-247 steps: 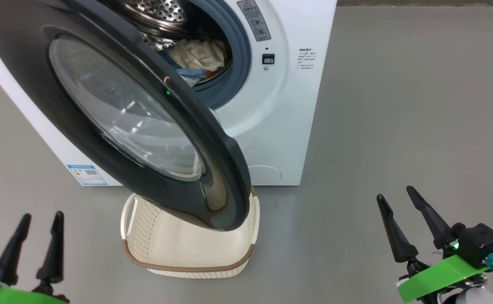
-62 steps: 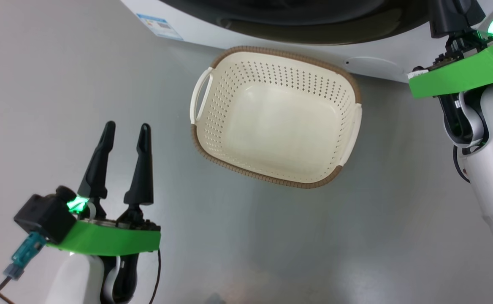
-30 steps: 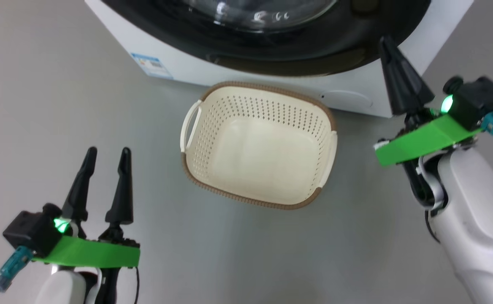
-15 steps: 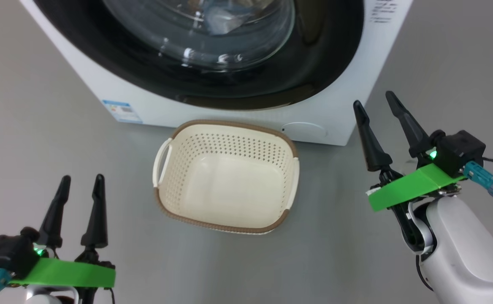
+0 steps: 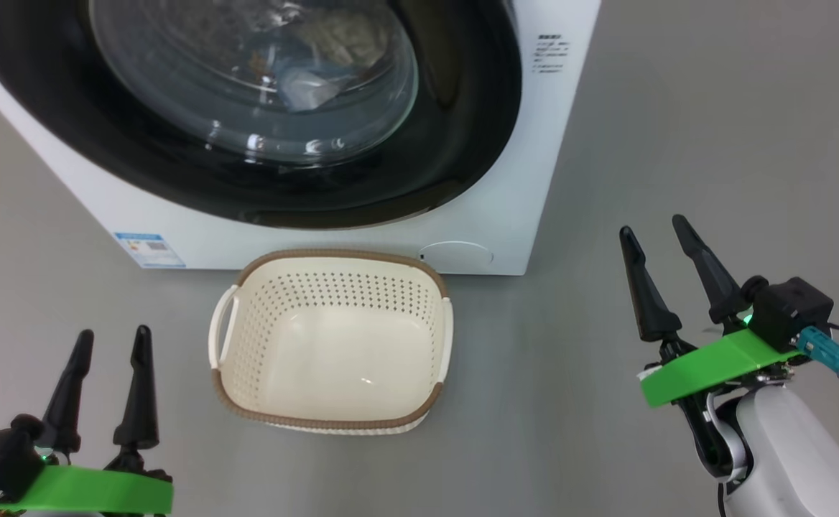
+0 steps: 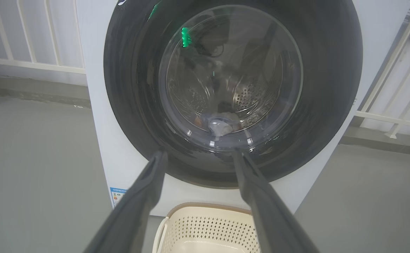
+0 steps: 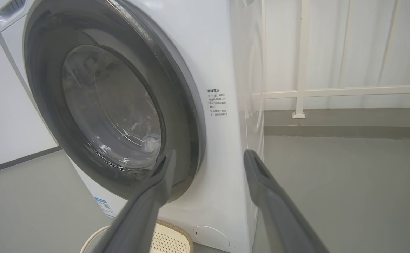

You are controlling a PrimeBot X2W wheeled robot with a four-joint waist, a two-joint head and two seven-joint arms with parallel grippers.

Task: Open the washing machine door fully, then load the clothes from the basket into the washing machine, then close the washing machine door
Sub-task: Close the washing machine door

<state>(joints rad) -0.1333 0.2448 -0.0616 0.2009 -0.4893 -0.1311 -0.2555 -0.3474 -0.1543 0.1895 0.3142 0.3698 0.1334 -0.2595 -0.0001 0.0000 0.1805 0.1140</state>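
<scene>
Cream basket, 1, before 1 washing machine, 1 door shut; left gripper, right gripper: 2, both spread wide.

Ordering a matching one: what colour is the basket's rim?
Brown basket rim, best in head view.

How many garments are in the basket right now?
0. The cream-white perforated plastic basket holds nothing. Cream and pale-blue fabric shows behind the round black-rimmed glass door of the white washing machine; how many pieces is unclear.
</scene>
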